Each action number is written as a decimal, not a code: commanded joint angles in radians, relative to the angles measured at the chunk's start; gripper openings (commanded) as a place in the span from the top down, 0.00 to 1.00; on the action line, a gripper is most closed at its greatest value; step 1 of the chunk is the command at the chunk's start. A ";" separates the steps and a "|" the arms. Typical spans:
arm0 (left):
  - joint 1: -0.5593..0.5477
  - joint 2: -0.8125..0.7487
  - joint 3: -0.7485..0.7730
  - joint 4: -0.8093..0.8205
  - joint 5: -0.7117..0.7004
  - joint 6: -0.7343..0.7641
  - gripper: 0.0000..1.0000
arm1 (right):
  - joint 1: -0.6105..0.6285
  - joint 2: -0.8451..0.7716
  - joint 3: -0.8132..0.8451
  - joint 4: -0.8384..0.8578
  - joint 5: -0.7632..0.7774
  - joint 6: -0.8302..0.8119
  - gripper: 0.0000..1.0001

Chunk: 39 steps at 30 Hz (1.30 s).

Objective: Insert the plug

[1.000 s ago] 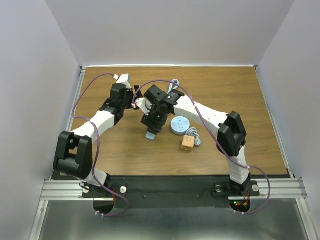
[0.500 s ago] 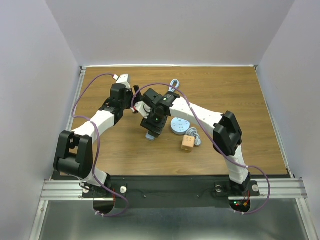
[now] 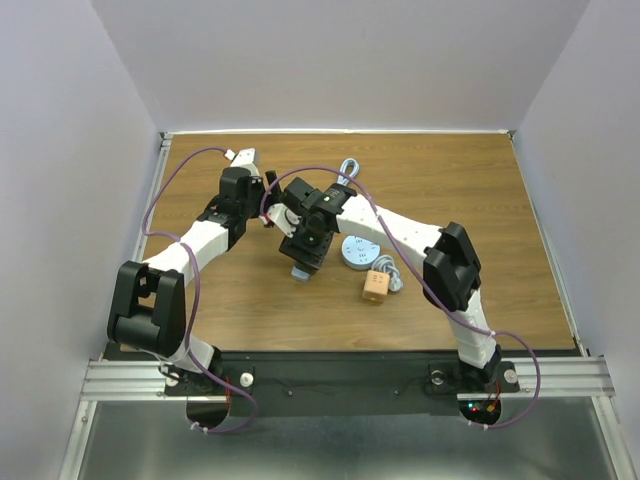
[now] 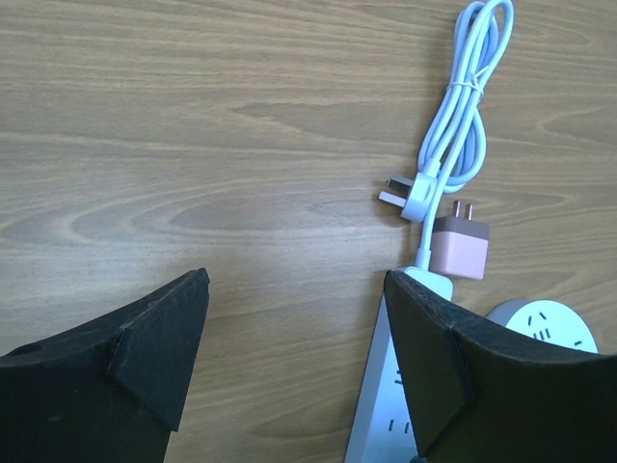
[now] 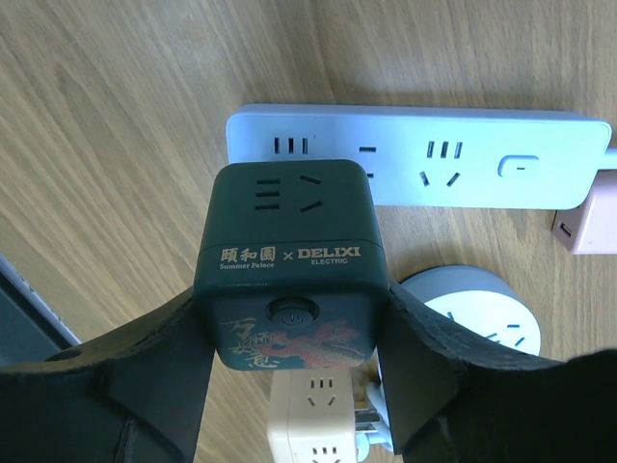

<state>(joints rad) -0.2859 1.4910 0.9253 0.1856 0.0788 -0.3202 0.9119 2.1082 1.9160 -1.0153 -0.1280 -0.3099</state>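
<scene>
The right fingers [image 5: 434,362] pinch a dark green cube socket [image 5: 289,251] at the centre of the right wrist view, in front of the white power strip [image 5: 434,159] lying across the top. In the top view the cube cannot be told from the black wrist. The left fingers [image 4: 145,352] are spread over bare wooden surface [image 4: 193,145]. Only their view shows the white plug [image 4: 419,203] on its coiled cable [image 4: 466,87], upper right, just beside a pink adapter [image 4: 460,249].
</scene>
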 commanded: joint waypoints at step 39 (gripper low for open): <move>-0.012 -0.018 0.026 0.031 0.059 0.000 0.15 | 0.042 0.102 0.075 -0.012 0.030 -0.003 1.00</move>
<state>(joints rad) -0.2928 1.5036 0.9253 0.1951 0.1116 -0.3206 0.9401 2.1658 1.9759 -1.0363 -0.0929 -0.3222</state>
